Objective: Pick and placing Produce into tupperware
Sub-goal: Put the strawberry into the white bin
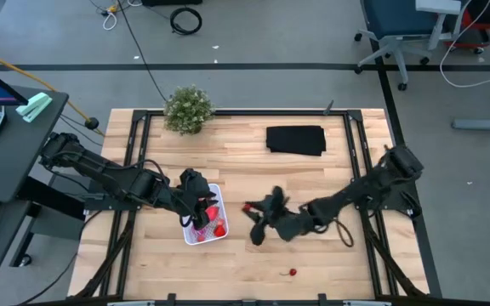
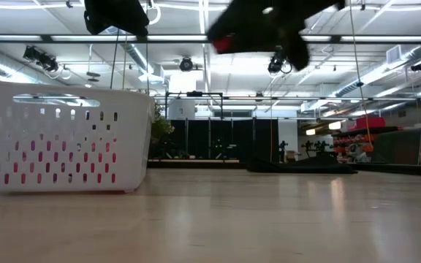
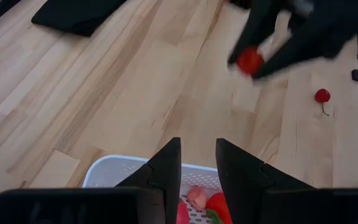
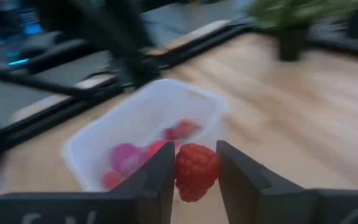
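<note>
The white tupperware (image 1: pixel 204 223) stands left of the table's middle and holds several red pieces and a magenta ball (image 4: pixel 127 155). My left gripper (image 1: pixel 199 201) hovers over its far side, open and empty; its fingers (image 3: pixel 197 167) show above the rim (image 3: pixel 123 163). My right gripper (image 1: pixel 250 208) is to the right of the tupperware, raised above the table and shut on a red raspberry (image 4: pixel 196 172). A red cherry (image 1: pixel 293 272) lies on the table near the front edge; it also shows in the left wrist view (image 3: pixel 322 95). My right gripper pinches the raspberry's two opposite sides (image 4: pixel 180 169) between its two fingers. The raspberry is lifted clear of the table, with the tupperware (image 4: pixel 148 134) ahead of the fingers. It shows as a red spot at the fingertips in the left wrist view (image 3: pixel 250 60) and the low view (image 2: pixel 224 44).
A flat black cloth (image 1: pixel 296 140) lies at the back right of the table. A bushy green plant (image 1: pixel 188 109) stands at the back left. Bare wood lies between the tupperware and the table's front edge.
</note>
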Controlling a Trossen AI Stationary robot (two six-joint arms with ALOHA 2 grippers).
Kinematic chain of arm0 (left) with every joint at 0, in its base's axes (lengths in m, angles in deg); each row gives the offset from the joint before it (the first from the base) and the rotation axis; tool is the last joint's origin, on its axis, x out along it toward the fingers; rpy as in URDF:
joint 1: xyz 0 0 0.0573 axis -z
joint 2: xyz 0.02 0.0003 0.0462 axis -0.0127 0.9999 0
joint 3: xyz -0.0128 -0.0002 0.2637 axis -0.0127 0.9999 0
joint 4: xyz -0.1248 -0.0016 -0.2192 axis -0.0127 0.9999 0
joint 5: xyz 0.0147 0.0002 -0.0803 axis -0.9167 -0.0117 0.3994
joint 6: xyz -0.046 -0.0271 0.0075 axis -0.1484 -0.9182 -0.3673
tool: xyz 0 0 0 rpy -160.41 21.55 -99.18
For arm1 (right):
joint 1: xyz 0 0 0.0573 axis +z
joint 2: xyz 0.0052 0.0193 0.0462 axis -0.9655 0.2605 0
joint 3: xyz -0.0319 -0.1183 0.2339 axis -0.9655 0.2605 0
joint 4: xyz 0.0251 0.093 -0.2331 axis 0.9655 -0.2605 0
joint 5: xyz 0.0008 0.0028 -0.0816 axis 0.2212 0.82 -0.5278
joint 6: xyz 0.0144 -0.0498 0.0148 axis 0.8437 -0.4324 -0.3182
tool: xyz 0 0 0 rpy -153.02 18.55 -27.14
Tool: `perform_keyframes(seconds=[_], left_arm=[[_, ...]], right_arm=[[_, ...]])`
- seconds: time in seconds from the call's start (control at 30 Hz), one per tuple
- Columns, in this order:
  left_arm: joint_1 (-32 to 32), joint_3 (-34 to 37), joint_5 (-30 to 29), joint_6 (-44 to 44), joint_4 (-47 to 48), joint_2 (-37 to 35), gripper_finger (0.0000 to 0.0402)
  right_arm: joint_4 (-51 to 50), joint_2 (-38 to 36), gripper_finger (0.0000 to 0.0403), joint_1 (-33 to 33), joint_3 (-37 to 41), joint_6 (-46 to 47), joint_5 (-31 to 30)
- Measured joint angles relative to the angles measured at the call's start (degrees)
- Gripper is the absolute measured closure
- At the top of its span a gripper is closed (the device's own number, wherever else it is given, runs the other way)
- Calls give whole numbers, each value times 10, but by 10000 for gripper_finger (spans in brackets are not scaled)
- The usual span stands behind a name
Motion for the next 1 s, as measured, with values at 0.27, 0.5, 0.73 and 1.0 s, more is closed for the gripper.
perform_keyframes(seconds=[0.27, 0.5, 0.73, 1.0], left_arm=[[-7, 0, -36, 55, -1, 0, 294], [-51, 0, -46, 69, -2, -1, 294], [-70, 0, -45, 70, 18, -1, 294], [-70, 0, -45, 72, 55, -1, 294]], right_arm=[[233, 91, 290, -59, -5, -90, 214], [78, 194, 291, -82, -193, -169, 356], [-279, 283, 289, -87, -446, -245, 322], [-360, 316, 271, -86, -504, -267, 359]])
